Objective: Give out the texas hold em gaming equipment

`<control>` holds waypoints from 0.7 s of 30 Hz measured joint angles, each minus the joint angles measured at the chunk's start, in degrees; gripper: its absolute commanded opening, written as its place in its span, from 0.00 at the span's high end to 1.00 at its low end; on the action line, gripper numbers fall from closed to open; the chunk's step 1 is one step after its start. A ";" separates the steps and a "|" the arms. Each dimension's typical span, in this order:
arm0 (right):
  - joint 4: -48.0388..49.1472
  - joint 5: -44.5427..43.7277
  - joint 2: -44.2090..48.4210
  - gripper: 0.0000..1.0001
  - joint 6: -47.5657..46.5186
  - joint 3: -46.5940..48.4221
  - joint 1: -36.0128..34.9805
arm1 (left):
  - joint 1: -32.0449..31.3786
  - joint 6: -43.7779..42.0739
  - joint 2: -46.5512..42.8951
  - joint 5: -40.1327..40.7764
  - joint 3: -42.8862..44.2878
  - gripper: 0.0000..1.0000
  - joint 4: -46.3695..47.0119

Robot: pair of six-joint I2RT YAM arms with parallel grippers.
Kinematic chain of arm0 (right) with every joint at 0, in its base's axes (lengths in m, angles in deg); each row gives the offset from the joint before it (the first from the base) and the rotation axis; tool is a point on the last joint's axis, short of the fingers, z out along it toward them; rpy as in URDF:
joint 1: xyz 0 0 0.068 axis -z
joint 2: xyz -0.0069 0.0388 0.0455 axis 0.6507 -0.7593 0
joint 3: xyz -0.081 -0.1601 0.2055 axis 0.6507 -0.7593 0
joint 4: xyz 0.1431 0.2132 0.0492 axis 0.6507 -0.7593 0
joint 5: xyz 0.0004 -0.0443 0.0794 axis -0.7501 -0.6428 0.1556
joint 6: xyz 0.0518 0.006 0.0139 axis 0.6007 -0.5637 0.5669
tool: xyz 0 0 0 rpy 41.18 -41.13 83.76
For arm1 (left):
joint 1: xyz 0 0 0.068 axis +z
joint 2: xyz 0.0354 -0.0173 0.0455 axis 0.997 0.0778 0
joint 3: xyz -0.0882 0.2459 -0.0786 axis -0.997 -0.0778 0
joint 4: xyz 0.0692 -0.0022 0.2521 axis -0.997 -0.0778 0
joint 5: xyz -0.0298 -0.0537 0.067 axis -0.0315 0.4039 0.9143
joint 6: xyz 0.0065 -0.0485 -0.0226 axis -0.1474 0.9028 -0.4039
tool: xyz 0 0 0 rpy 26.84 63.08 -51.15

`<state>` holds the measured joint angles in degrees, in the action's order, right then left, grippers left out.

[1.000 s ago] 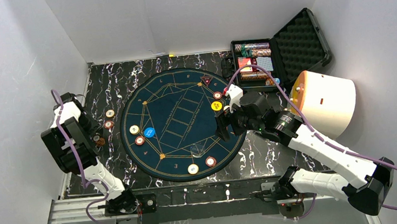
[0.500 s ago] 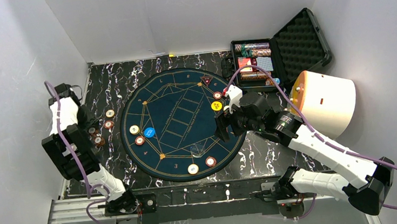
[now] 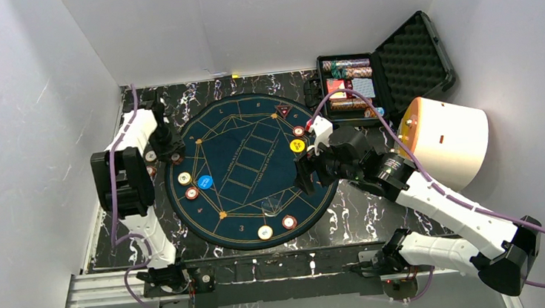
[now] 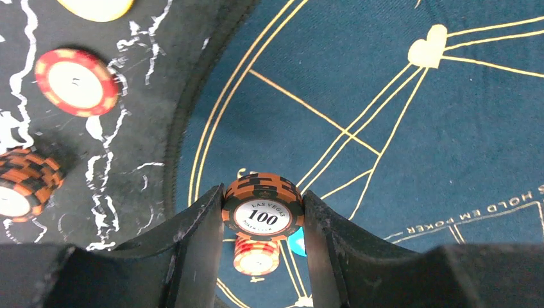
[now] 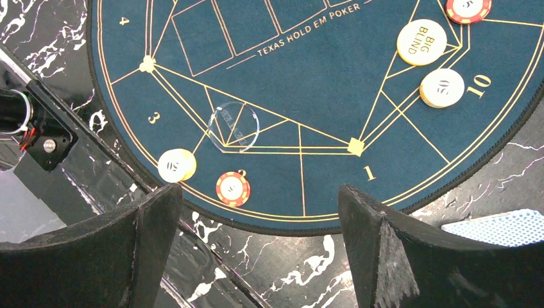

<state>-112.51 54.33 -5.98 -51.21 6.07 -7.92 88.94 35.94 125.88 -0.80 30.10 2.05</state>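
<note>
Left claw (image 4: pixel 263 208) pinches an orange-and-black round poker chip marked 100 (image 4: pixel 263 213) by its edges. Within the last second it has swung in from the left edge of the black marble-patterned worktop (image 4: pixel 128 160) to hang over the rim of the round dark-teal felt poker mat with gold lines (image 4: pixel 398 115). So the pickup looks done and setting the chip at a seat on this side is probably next. Below it on the felt lie a red-and-cream chip (image 4: pixel 256 255) and a blue disc button (image 4: pixel 296 242). Beside the mat sits a red-and-white chip (image 4: pixel 76 82). Across the mat, the right claw (image 5: pixel 260 202) hangs spread wide, empty and unmoved. Farthest back, the open black foam-lined case (image 3: pixel 410 56) holds more chips.
</note>
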 measured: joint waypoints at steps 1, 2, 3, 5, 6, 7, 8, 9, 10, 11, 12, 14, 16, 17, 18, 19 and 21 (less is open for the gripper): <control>0.00 0.00 0.00 0.02 0.00 0.00 0.00 | -0.37 0.20 0.92 -0.04 0.13 0.83 0.13; 0.00 0.00 0.00 0.02 0.00 0.00 0.00 | -0.83 0.42 1.92 -0.07 0.26 0.83 0.31; 0.00 0.00 0.00 0.02 0.00 0.00 0.00 | -1.25 0.66 2.86 -0.07 0.33 0.83 0.46; -0.02 -0.02 0.00 0.02 0.00 0.00 0.00 | -1.99 0.98 4.68 -0.15 0.35 0.83 0.81; 0.00 -0.02 0.00 0.02 0.00 0.00 0.00 | -2.21 1.09 5.35 -0.22 0.33 0.83 0.90; -0.02 -0.02 0.00 0.02 0.00 0.00 0.00 | -2.45 1.16 5.81 -0.24 0.33 0.83 1.03; 0.00 -0.02 0.00 0.02 0.00 0.00 0.00 | -2.62 1.27 6.25 -0.22 0.33 0.83 1.25; -0.02 -0.02 0.00 0.02 0.00 0.00 0.00 | -2.80 1.29 6.56 -0.24 0.33 0.83 1.55; 0.00 -0.02 0.00 0.02 0.00 0.00 0.00 | -2.93 1.29 6.84 -0.24 0.33 0.83 1.73; -0.02 -0.02 0.00 0.02 0.00 0.00 0.00 | -3.02 1.27 7.04 -0.20 0.33 0.83 1.90; 0.00 -0.02 0.00 0.02 0.00 0.00 0.00 | -3.04 1.25 7.23 -0.20 0.33 0.83 2.08; 0.00 -0.02 0.00 0.02 0.00 0.00 0.00 | -3.04 1.22 7.72 -0.09 0.33 0.82 2.43; 0.00 -0.02 0.00 0.02 0.00 0.00 0.00 | -3.04 1.22 8.20 -0.02 0.33 0.81 2.82; 0.00 -0.02 0.00 0.02 0.00 0.00 0.00 | -3.04 1.20 8.44 -0.02 0.33 0.79 3.10; 0.00 -0.02 0.00 0.02 0.00 0.00 0.00 | -3.04 1.14 8.76 -0.02 0.33 0.77 3.30; 0.00 -0.04 0.00 0.02 0.00 0.00 0.00 | -3.04 1.05 9.03 0.02 0.33 0.72 3.48; 0.00 -0.04 0.00 0.02 0.00 0.00 0.00 | -3.04 1.01 9.14 0.07 0.33 0.60 3.56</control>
<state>-112.51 54.29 -5.98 -51.21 6.07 -7.92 85.90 36.95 135.01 -0.74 30.43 5.62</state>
